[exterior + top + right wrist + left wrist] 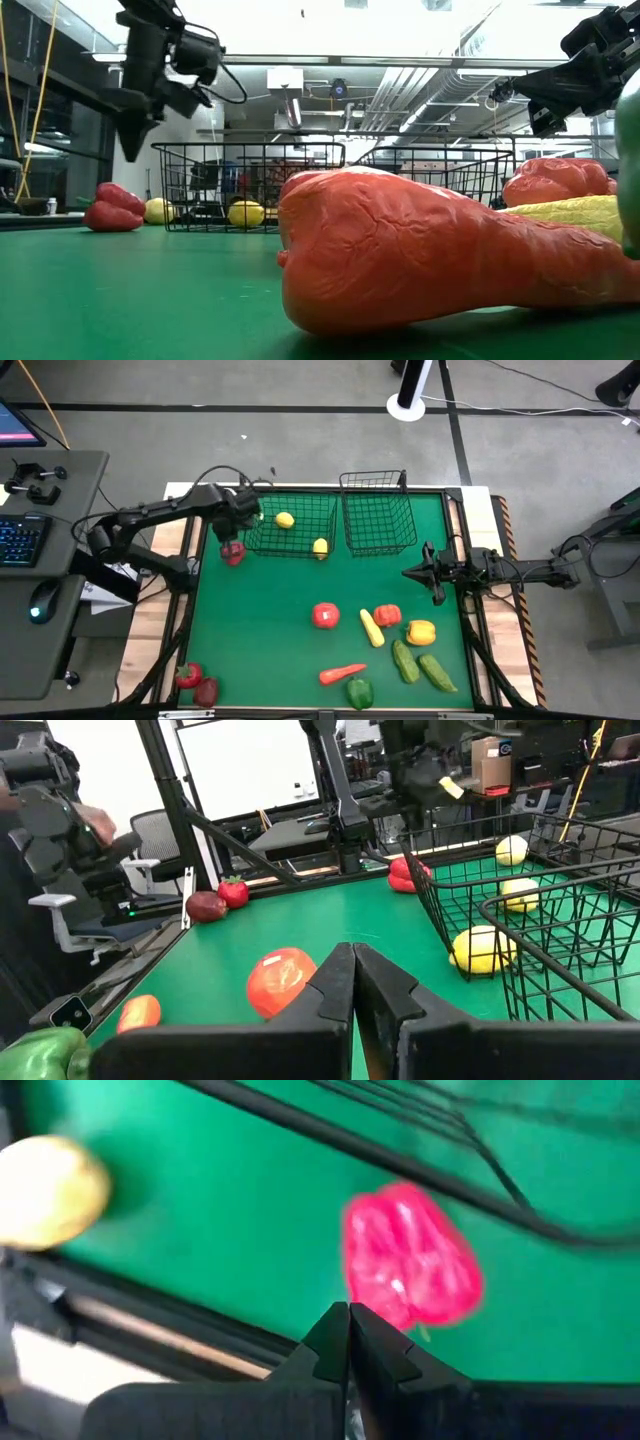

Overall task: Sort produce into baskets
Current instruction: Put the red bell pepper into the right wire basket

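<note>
Produce piece, a red pepper, lies under the clenched, empty left tool beside the left basket.

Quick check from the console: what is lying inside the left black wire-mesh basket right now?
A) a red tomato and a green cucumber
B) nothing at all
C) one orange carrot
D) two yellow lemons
D: the high view shows two yellow lemons inside the left black wire-mesh basket, while the right black wire-mesh basket holds nothing.
</note>
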You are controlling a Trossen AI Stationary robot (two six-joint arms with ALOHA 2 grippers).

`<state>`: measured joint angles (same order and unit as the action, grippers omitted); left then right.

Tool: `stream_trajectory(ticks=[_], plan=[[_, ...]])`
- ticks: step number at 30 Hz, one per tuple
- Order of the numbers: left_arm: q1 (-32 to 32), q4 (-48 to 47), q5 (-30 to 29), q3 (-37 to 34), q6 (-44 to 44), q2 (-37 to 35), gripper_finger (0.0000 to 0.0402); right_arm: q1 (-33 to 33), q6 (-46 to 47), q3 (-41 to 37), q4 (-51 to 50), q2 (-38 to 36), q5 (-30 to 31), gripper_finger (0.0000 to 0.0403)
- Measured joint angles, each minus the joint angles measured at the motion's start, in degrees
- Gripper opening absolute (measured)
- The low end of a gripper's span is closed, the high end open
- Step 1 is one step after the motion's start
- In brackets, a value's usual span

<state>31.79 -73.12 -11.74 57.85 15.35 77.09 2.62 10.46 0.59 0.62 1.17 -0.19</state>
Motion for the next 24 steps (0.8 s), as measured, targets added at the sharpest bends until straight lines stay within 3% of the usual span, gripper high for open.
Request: stream_trajectory(ticks=[12,21,24], plan=[[0.1,16.7,-1.0,-14.3,14.6,-4.2,0.0,0.0,0.0,0.0,0.0,0.0,0.0,0.0],[0.0,18.4,-3.6,-18.8,14.2,-4.1,0.0,0.0,0.0,0.0,0.0,0.0,0.0,0.0],[0.0,19.3,-1.9,-18.7,12.6,-4.1,0.0,0.0,0.0,0.0,0.0,0.0,0.0,0.0]])
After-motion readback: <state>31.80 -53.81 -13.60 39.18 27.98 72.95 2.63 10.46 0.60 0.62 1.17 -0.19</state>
